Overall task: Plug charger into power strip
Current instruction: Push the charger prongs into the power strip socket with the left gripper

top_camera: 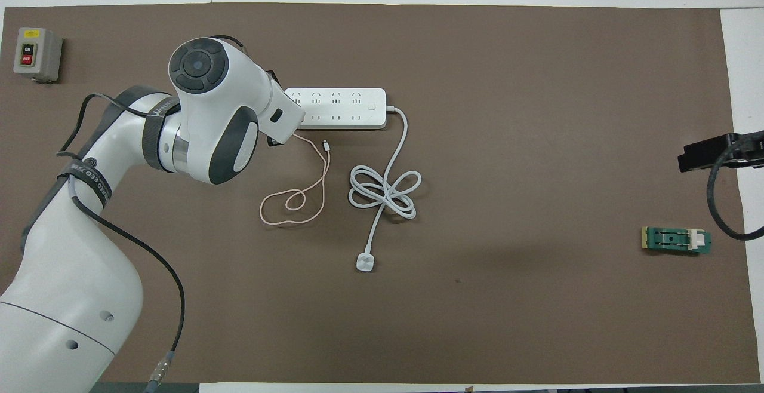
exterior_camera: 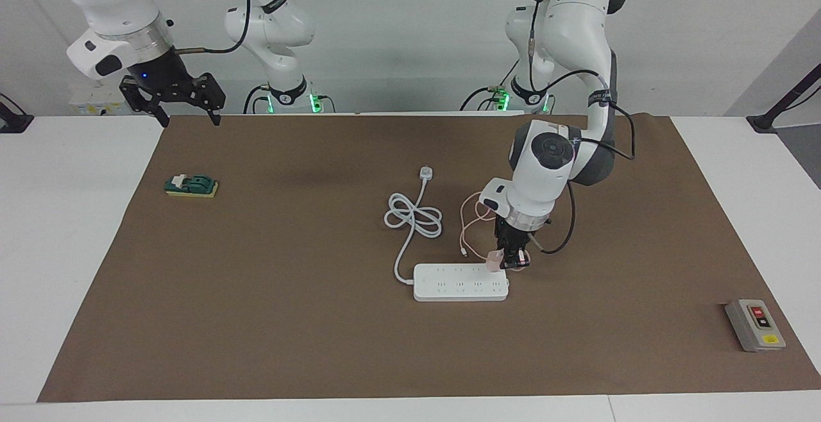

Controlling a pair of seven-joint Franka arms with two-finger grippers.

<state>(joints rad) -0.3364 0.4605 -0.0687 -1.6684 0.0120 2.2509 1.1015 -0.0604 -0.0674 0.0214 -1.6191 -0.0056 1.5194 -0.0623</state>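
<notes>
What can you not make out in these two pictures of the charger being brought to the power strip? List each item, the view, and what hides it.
1. Charger prongs, facing view: too small and covered by its body and the left tool; whether they have entered the power strip is unclear.
2. Charger, overhead view: hidden under the left arm's wrist.
3. Right tool, overhead view: cut off at the picture's edge.

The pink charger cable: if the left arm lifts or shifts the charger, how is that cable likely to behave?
Probably floppy: the charger cable lies in loose loops on the mat, so it should trail and drag, not push stiffly. It looks thin, so likely light, adding little pull on the charger held by the left gripper. Its free end lies near the power strip and may snag there.
</notes>
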